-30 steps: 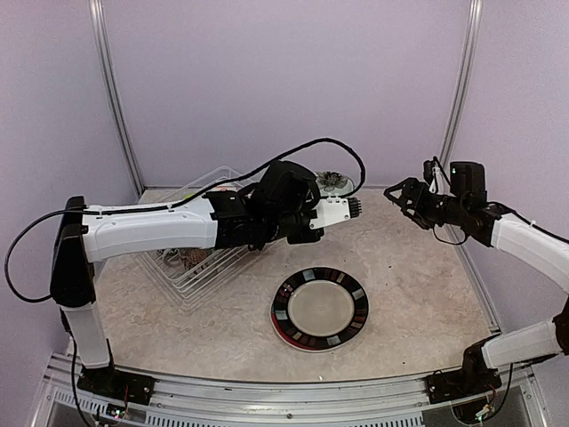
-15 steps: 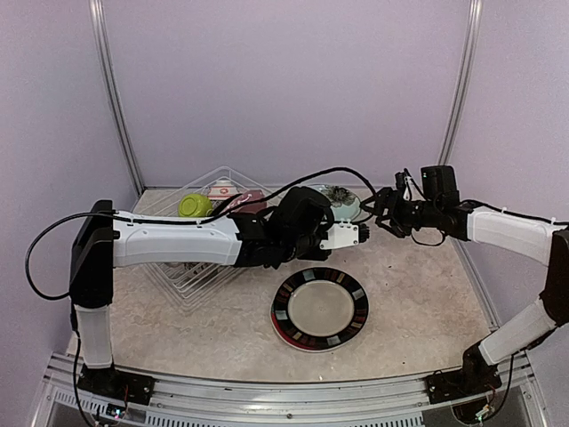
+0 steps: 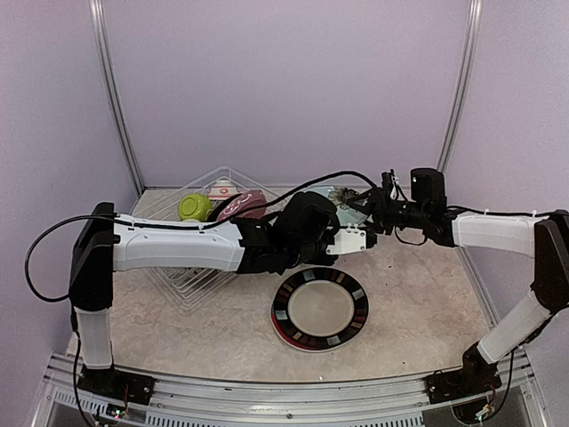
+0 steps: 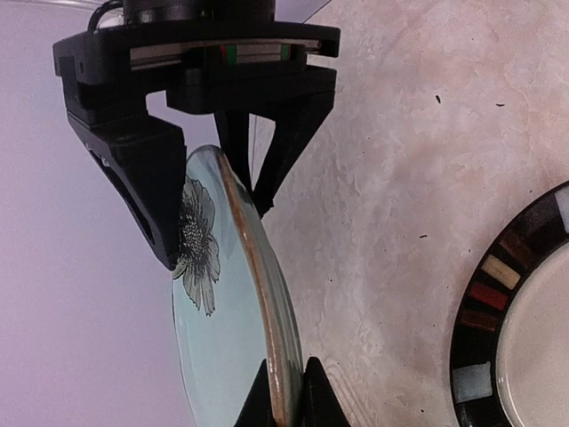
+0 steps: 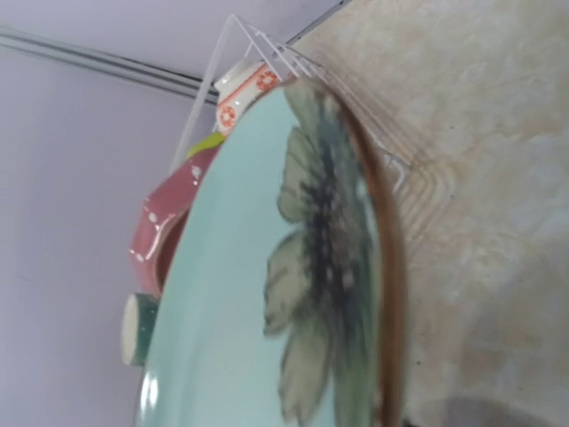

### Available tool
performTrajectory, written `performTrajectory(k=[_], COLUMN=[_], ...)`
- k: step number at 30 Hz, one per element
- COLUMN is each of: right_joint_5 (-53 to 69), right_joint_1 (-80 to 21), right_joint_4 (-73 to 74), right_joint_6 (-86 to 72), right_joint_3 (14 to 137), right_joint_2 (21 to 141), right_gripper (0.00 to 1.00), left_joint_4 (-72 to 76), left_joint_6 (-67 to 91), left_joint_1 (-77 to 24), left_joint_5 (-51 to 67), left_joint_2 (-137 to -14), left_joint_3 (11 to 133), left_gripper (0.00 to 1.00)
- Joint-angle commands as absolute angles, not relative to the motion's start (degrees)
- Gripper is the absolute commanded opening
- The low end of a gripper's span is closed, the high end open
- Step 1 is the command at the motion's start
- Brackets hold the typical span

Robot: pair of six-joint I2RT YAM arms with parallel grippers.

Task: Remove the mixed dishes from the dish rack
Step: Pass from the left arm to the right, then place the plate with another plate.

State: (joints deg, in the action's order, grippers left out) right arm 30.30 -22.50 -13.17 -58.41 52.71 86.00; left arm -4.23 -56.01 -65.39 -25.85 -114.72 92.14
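Observation:
My left gripper (image 4: 284, 378) is shut on the brown rim of a pale blue-green flowered plate (image 4: 218, 338), which it holds on edge above the table. The plate (image 3: 345, 197) hangs right of the dish rack (image 3: 191, 277). My right gripper (image 4: 213, 236) reaches in from the right. It is open, one finger on each side of the plate's opposite rim. In the right wrist view the plate (image 5: 258, 285) fills the frame and hides that gripper's fingers. A black-rimmed striped plate (image 3: 320, 309) lies flat on the table in front.
The rack holds a lime green bowl (image 3: 194, 206), a pink dotted plate (image 3: 242, 205) and a red-white bowl (image 3: 222, 188). My left arm (image 3: 178, 245) stretches across the rack's front. Lilac walls close in the back and sides.
The left arm has carried the flowered plate right, away from the rack. The right arm has swung left to the plate, and its jaws have narrowed around the far rim.

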Motion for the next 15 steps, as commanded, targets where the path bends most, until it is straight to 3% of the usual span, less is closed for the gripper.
performTrajectory(k=[1, 3, 7, 9, 11, 12, 13, 15], right_joint_5=[31.5, 31.5, 31.5, 30.6, 29.9, 29.6, 29.5, 30.7], right_joint_1=[-23.2, -23.2, -23.3, -23.3, -23.2, -23.1, -22.9, -22.0], right_joint_4=[-20.7, -21.5, -22.7, -22.6, -22.9, -23.2, -23.7, -24.9], right_joint_6=[-64.7, -65.4, -65.7, -65.3, -64.8, -64.6, -64.3, -62.7], right_joint_3=[51.4, 51.7, 52.1, 51.9, 51.6, 51.3, 50.9, 50.1], right_joint_2=[88.1, 88.6, 88.7, 88.1, 87.3, 87.0, 86.6, 86.0], right_gripper=[0.47, 0.41, 0.15, 0.01, 0.0, 0.0, 0.0, 0.0], left_joint_4=[3.1, 3.0, 3.6, 3.3, 0.6, -2.8, -6.0, -10.4], left_joint_6=[-57.3, -57.2, -56.8, -55.1, -52.1, -50.0, -48.1, -45.5], left_joint_1=[-66.3, -66.3, -66.7, -66.8, -66.7, -66.7, -66.8, -66.8], left_joint_5=[-28.2, -28.8, -30.2, -30.6, -30.3, -29.7, -28.9, -27.5], left_joint_2=[-114.4, -114.6, -115.1, -115.1, -114.6, -114.4, -114.1, -113.3], left_joint_3=[93.9, 93.9, 94.2, 94.5, 95.2, 95.7, 96.2, 96.6], left_gripper=[0.0, 0.0, 0.01, 0.1, 0.2, 0.29, 0.52, 0.76])
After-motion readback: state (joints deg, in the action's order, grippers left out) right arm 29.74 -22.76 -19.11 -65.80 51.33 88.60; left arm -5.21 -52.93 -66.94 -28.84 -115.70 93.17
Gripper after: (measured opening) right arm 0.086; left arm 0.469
